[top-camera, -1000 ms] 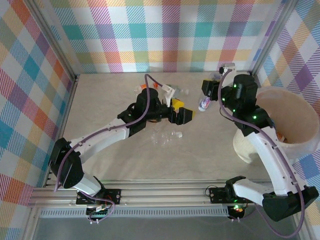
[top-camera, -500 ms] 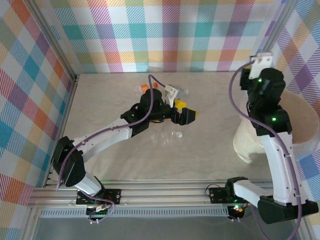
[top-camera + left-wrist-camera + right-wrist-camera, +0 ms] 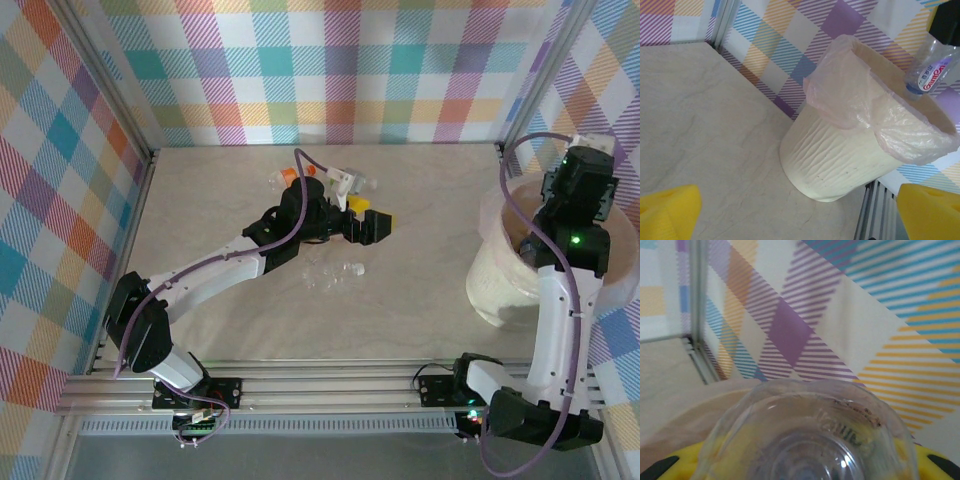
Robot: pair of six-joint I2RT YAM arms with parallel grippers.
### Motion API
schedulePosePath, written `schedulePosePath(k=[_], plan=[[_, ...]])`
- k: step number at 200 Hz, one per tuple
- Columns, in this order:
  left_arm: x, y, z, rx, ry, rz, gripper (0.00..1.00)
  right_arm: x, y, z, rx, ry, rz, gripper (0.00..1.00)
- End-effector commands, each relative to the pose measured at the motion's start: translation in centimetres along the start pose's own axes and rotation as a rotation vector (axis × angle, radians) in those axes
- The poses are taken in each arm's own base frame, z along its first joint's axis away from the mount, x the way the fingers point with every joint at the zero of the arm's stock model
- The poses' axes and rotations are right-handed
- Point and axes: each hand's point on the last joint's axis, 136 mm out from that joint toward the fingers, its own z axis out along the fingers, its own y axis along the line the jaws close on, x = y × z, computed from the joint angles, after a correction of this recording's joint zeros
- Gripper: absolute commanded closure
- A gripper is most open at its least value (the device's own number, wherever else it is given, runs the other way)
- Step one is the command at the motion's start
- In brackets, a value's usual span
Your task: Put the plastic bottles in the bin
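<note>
Swung rightward, right arm [image 3: 560, 300] stands over bin [image 3: 840, 160], right tool [image 3: 802, 465] gripping clear bottle [image 3: 928, 70], left tool [image 3: 797, 212] open

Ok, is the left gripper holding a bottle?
No, the left gripper is open, its yellow fingers wide apart with only table between them.

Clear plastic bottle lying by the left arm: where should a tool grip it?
Probably across the mid-body of the clear plastic bottle, from above, closing across its width: it lies flat on the beige table, long axis roughly left-right.
</note>
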Motion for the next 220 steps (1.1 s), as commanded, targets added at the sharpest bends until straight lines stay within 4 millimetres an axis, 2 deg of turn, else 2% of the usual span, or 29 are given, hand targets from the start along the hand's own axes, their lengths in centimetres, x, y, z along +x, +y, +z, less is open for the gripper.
schedulePosePath(k=[1,32,59,95,115,128,137,155,181,220], plan=[[-0.5,-0.7,0.4,0.013,-0.016,-0.011,0.0,1.6,-2.0,0.8,0.087,0.037,0.0,0.56],[0.0,-0.5,0.9,0.016,0.005,-0.028,0.0,4.2,-3.6,3.2,0.16,0.101,0.0,0.56],[0.5,-0.1,1.5,0.011,0.02,-0.053,0.0,5.9,-5.1,4.1,0.214,0.142,0.049,0.54],[0.9,0.0,2.1,0.019,0.041,-0.08,0.0,8.5,-4.7,5.0,0.218,0.22,0.067,0.51],[1.0,0.2,2.2,0.014,0.048,-0.086,0.0,9.6,-4.4,5.6,0.219,0.274,0.063,0.43],[1.1,0.3,2.2,0.007,0.052,-0.088,0.0,10.2,-4.1,6.0,0.22,0.314,0.064,0.31],[1.2,0.4,2.2,0.0,0.053,-0.091,0.0,10.4,-4.1,6.2,0.225,0.333,0.068,0.23],[1.2,0.7,2.1,-0.014,0.049,-0.098,0.0,10.4,-4.0,6.5,0.223,0.351,0.077,0.15],[1.2,1.3,2.0,-0.046,0.04,-0.105,0.0,10.0,-3.7,6.4,0.204,0.346,0.12,0.09],[1.0,2.7,2.0,-0.117,0.011,-0.13,0.0,7.9,-1.4,5.0,0.067,0.293,0.149,0.03]])
